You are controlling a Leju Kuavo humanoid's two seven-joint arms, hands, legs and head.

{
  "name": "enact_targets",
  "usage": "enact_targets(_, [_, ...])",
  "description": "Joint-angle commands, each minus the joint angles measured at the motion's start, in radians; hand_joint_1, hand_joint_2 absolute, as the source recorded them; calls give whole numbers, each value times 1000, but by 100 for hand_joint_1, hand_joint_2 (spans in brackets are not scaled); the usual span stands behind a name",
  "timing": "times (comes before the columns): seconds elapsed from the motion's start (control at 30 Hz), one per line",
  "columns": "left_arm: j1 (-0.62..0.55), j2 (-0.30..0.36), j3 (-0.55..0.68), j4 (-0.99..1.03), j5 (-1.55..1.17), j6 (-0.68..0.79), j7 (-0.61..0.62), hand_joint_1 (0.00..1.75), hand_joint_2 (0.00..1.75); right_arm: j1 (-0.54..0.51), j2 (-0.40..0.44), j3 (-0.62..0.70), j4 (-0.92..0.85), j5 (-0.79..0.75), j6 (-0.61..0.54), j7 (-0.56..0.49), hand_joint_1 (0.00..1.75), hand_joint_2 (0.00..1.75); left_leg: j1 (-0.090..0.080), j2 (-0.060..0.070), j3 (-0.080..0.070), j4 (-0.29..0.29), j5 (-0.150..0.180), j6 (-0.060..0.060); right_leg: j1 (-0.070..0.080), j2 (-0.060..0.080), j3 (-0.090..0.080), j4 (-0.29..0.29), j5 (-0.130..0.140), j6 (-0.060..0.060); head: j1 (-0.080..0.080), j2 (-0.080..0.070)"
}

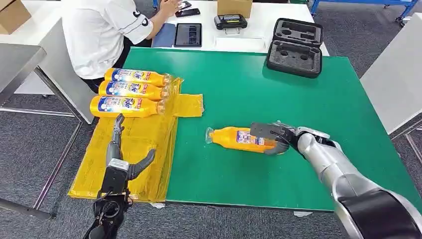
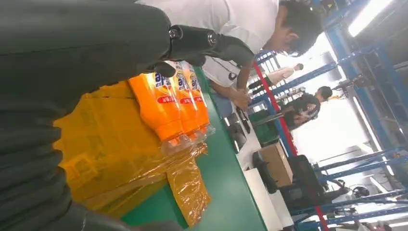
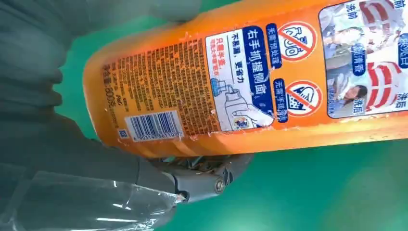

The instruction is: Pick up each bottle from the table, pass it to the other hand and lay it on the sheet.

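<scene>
An orange bottle (image 1: 234,138) (image 3: 250,72) lies on its side on the green table (image 1: 278,89), cap toward the sheet. My right hand (image 1: 276,137) wraps its base end, fingers over the top and thumb (image 3: 192,178) underneath. The yellow plastic sheet (image 1: 134,159) (image 2: 106,144) covers the table's left edge. Three more orange bottles (image 1: 132,92) (image 2: 178,106) lie side by side at its far end. My left hand (image 1: 122,159) (image 2: 57,72) hovers over the near part of the sheet, fingers spread and holding nothing.
A person in a white shirt (image 1: 99,30) sits at the far left corner, close to the three bottles. A black foam case (image 1: 294,47), a tablet (image 1: 187,35) and a small device (image 1: 230,21) lie at the far side. A grey table (image 1: 15,64) stands left.
</scene>
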Motion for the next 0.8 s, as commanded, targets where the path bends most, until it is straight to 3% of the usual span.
enact_targets(0.03, [-41, 3, -18, 73, 8, 0, -3, 0, 175, 0, 4, 49, 56, -6, 22, -18, 175, 175, 1, -2, 6, -1, -1, -2, 1, -2, 7, -2, -2, -2, 0, 0])
enact_targets(0.23, [-33, 3, -18, 72, 11, 0, -3, 0, 175, 8, 6, 41, 41, -16, -22, -39, 175, 175, 1, -1, 3, -1, -1, -1, 1, -1, 4, -1, -1, -1, 0, 0])
enact_targets(0.3, [-24, 7, -15, 60, 15, 4, -6, 0, 175, 18, 10, 17, 18, -39, -81, -89, 175, 175, 0, -1, 3, -1, -1, -1, 0, -1, 4, -1, -1, -1, 0, 0])
enact_targets(0.53, [-22, 9, -13, 58, 15, 4, -7, 0, 175, 19, 12, 17, 17, -39, -84, -91, 175, 175, 1, 0, 6, -1, -2, -2, 1, 0, 6, -1, -2, -2, 0, 0])
enact_targets(0.7, [9, 16, 6, 17, 26, 13, -7, 0, 175, 79, 44, -76, -84, -145, -263, -291, 175, 175, 1, 1, 7, -2, -3, -2, 1, 1, 8, -2, -2, -2, 0, 0])
enact_targets(0.8, [31, 15, 27, -17, 42, 8, -10, 0, 175, 170, 73, -134, -238, -209, -352, -342, 175, 175, 1, 3, 4, -1, -2, -2, 1, 4, 4, -1, -1, -2, 0, 0])
